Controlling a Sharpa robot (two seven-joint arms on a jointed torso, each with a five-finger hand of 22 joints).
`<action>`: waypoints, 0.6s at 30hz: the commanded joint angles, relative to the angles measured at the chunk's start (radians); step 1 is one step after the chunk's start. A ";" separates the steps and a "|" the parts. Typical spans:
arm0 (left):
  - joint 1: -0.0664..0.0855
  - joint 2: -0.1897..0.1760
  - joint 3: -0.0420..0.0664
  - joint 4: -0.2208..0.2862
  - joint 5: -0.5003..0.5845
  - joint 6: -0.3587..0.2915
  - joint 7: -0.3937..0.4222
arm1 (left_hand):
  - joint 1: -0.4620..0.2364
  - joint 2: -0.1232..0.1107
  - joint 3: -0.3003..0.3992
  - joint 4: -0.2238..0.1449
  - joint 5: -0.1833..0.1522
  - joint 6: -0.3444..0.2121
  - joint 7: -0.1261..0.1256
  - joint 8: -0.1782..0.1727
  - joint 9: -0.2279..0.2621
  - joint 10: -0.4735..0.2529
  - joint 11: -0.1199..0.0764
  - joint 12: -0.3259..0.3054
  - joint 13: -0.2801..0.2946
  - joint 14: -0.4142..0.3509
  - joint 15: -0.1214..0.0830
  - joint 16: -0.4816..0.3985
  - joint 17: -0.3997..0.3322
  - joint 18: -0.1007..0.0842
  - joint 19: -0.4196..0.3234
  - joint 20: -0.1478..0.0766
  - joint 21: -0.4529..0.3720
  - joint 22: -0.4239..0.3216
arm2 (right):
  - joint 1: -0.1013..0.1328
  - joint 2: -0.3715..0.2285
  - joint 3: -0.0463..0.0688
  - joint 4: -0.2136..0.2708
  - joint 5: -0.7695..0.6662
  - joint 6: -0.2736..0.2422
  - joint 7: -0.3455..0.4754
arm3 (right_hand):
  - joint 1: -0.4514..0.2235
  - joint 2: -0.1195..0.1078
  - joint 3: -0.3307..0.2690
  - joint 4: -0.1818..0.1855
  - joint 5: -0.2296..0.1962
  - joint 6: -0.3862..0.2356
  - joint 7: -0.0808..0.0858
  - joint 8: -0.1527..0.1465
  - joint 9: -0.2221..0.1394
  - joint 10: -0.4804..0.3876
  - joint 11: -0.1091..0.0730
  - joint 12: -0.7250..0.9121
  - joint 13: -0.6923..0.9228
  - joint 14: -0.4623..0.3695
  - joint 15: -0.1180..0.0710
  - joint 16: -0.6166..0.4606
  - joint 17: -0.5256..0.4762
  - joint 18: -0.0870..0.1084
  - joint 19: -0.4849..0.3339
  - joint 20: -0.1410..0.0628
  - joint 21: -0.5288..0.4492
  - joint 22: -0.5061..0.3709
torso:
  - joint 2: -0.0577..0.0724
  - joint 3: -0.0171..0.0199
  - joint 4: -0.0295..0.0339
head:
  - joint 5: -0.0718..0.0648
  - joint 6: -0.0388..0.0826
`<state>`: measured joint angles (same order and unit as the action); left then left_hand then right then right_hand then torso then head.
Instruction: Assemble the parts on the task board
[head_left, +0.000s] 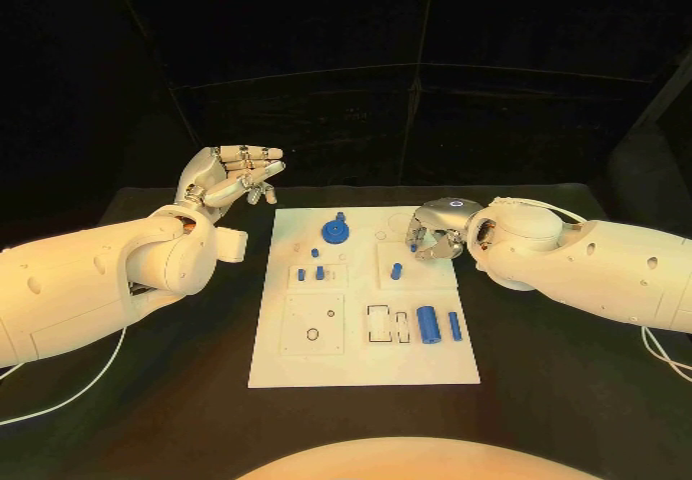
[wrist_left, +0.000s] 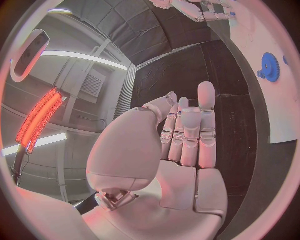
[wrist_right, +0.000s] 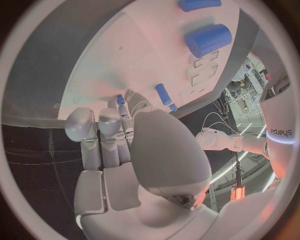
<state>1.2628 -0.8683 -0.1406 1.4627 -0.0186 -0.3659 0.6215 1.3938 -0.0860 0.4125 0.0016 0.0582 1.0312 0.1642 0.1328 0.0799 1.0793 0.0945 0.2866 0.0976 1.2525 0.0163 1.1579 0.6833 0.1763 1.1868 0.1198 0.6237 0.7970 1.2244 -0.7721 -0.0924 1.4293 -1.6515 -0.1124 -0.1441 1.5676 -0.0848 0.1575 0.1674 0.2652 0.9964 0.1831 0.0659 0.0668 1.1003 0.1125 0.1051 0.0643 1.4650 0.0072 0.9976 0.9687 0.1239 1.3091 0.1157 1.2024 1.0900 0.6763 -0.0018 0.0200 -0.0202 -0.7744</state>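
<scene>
1. While the left hand (head_left: 231, 178) hovers off the board (head_left: 361, 370), fingers apart, holding nothing,
2. the right hand (head_left: 437, 228) pinches a small blue peg (wrist_right: 120, 99) over the board's far right.
3. The gear (head_left: 336, 231) lies on the far middle of the board.

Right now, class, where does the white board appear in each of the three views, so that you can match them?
Head view: the white board lies in the middle of the table, between the arms.
Left wrist view: it runs along the circle's rim, beyond the fingertips of the left hand.
Right wrist view: it lies just beyond the fingertips.
Shared landmark: the right hand, pinching a small blue part above the board.
</scene>
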 joint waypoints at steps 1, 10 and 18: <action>0.001 -0.001 0.001 0.001 0.011 0.014 0.009 | -0.006 0.004 -0.006 0.002 -0.001 0.003 -0.002 0.006 -0.001 0.007 -0.001 0.006 0.001 -0.004 -0.004 -0.006 -0.002 0.008 0.000 -0.005 -0.007 -0.002 | 0.001 0.005 0.000 -0.005 0.000 0.020 0.007 | 0.004 0.003 0.020 -0.003 -0.007 0.009 0.000 0.002 0.001 -0.001 -0.002 0.005 -0.001 0.037 0.007 0.023 0.016 -0.021 0.010 0.000 0.015 0.017 | 0.000 -0.0010 0.0017 | 0.001 0.001; 0.001 0.001 0.001 -0.003 0.011 0.018 0.001 | -0.005 0.004 -0.006 0.001 -0.001 0.003 -0.002 0.006 -0.001 0.006 -0.001 0.007 0.002 -0.005 -0.004 -0.006 -0.003 0.008 0.000 -0.006 -0.007 -0.002 | 0.000 0.016 0.000 -0.017 0.001 0.026 0.009 | 0.007 -0.002 0.105 -0.020 -0.036 0.025 -0.004 0.005 0.002 0.015 -0.006 0.011 0.000 0.039 0.005 0.094 0.066 -0.032 0.031 0.000 0.070 0.081 | -0.001 -0.0001 0.0006 | 0.001 -0.005; 0.001 0.002 0.001 -0.006 0.011 0.023 -0.010 | 0.006 0.002 -0.005 -0.009 -0.001 0.001 -0.001 0.007 -0.002 0.002 -0.002 0.012 0.002 -0.007 -0.005 -0.008 -0.007 0.008 0.001 -0.007 -0.010 -0.004 | 0.000 0.025 0.000 -0.024 0.002 0.047 0.004 | 0.003 -0.009 0.197 -0.054 -0.072 0.062 -0.015 0.011 0.004 0.052 -0.017 0.019 0.001 0.042 -0.002 0.154 0.108 -0.044 0.058 -0.006 0.128 0.150 | -0.001 0.0003 0.0003 | 0.000 -0.007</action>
<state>1.2630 -0.8674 -0.1406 1.4569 -0.0124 -0.3586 0.6146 1.3938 -0.0860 0.4082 -0.0028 0.0582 1.0311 0.1642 0.1365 0.0800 1.0793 0.0946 0.2964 0.0983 1.2488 0.0126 1.1540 0.6772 0.1763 1.1868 0.1198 0.6198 0.7936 1.2240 -0.7491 -0.0911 1.4048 -1.6496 -0.0913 -0.1424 1.5674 -0.0849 0.3508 0.1156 0.1961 1.0545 0.1684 0.0724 0.0689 1.1468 0.0951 0.1188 0.0641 1.4651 0.0071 1.1487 1.0758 0.0925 1.3585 0.1090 1.3277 1.2387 0.6751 -0.0017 0.0201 -0.0198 -0.7807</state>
